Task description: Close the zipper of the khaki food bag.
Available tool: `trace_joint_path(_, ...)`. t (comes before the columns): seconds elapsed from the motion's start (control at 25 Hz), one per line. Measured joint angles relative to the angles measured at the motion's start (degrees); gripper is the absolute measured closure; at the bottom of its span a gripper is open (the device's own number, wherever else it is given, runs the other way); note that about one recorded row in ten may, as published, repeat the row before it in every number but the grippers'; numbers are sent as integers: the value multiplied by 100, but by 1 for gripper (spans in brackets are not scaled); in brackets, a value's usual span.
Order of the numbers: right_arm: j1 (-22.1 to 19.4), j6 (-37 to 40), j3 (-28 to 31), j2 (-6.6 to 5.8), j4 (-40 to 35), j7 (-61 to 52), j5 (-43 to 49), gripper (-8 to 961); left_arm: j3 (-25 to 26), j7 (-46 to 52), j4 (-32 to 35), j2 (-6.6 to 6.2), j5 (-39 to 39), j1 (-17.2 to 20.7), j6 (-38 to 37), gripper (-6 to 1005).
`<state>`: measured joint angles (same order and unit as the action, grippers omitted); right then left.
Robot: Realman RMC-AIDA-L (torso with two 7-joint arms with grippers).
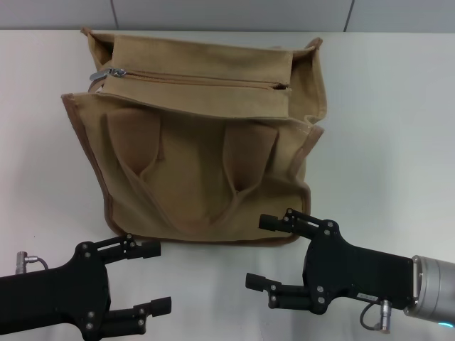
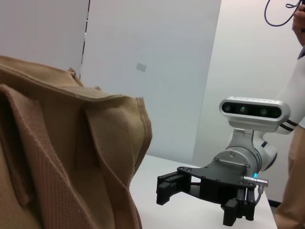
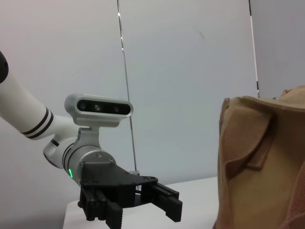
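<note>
Both grippers released, near edge of the tabletop [image 1: 398, 106].
Left gripper [image 1: 153, 277] nearer the pull — zipper [image 1: 195, 78] runs left-right atop the khaki food bag [image 1: 199, 170]; right gripper [image 1: 264, 252] idle.

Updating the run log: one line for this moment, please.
left gripper: open, near table edge | right gripper: open, near bag | khaki food bag: untouched | zipper pull: at bag's left end

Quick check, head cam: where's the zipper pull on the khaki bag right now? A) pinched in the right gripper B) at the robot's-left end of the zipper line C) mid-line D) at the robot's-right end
B: the silver pull tab sits at the left end of the zipper on the khaki food bag, while the left gripper and right gripper hang open in front of the bag, touching nothing.
</note>
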<state>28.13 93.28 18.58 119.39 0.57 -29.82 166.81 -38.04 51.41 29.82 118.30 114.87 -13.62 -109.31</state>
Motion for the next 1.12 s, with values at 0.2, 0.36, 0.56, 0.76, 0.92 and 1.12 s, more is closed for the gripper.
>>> trace_joint_path(0.2, -11, -13, -15, 4, 34, 25, 0, 123, -2, 0, -3, 0, 0, 0, 6, 242)
trace_joint_path(0.36, -18, -2, 3, 5, 41, 28, 0, 122, 44, 0, 5, 9, -21, 4, 2, 251)
trace_joint_path(0.56, -63, 21, 12, 5, 82, 31, 0, 122, 1365, -36, -139, 7, -374, 56, 1, 262)
trace_joint_path(0.76, -91, -1, 7, 11, 232, 115, 0, 122, 3084, -808, -755, 19, -649, 162, 35, 273)
trace_joint_path(0.92, -123, -3, 9, 13, 296, 182, 0, 123, 3815, -1187, -1093, 35, -675, 89, 302, 282)
trace_joint_path(1.12, -129, -1, 12, 14, 349, 185, 1, 123, 3879, -1334, -1176, 36, -564, -217, 862, 293)
